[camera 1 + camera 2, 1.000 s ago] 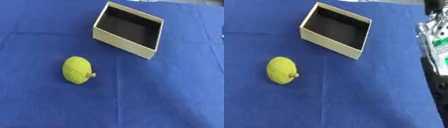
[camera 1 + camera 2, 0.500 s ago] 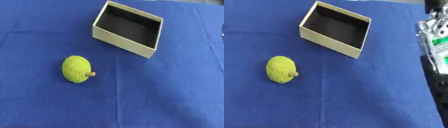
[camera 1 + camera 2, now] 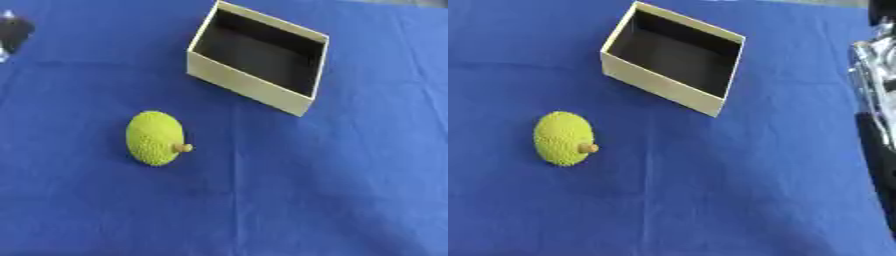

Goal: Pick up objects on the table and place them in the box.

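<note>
Nothing on the desk (image 3: 350,200) has moved. Bumpy yellow-green fruit (image 3: 156,138) lies at seven o'clock from the empty box (image 3: 254,89), unpicked. Whether any robot hand grips something, I cannot tell.

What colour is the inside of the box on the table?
The inside of the box is black, while its outer walls are cream. It shows best in the left eye view.

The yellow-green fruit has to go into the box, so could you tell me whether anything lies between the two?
Nothing visible does. Only bare blue tablecloth separates the bumpy yellow-green fruit from the open box, which stands beyond it to the right, its dark inside showing nothing.
</note>
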